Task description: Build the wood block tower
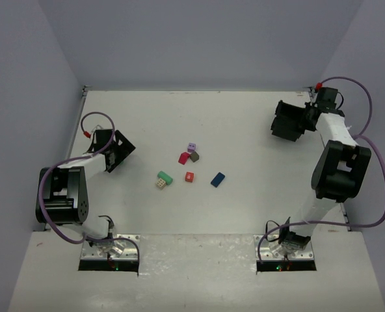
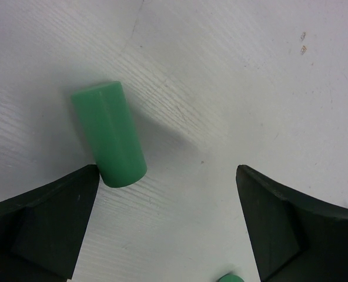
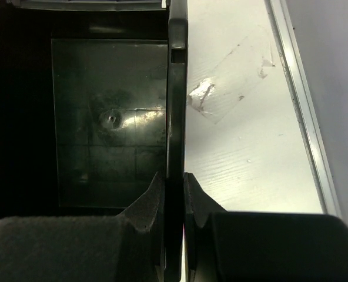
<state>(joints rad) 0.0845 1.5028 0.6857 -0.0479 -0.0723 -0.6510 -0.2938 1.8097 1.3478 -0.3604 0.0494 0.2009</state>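
Note:
Several wood blocks lie loose mid-table: a purple one [image 1: 192, 147], a red one [image 1: 184, 157], a brown one [image 1: 194, 156], a green one [image 1: 165, 176], a tan one [image 1: 160, 184], a small red one [image 1: 190, 176] and a blue one [image 1: 217, 179]. No tower is in view. My left gripper [image 1: 118, 151] is open over the table at the left. In the left wrist view it [image 2: 167, 176] has a green cylinder [image 2: 109, 134] lying near its left finger. My right gripper [image 3: 175, 182] is shut on the wall of the black bin [image 3: 109, 117] at the back right.
The black bin [image 1: 283, 123] stands at the far right near the back wall, with my right gripper [image 1: 301, 118] at it. A second green piece [image 2: 230, 278] peeks in at the bottom of the left wrist view. Grey walls enclose the table on three sides.

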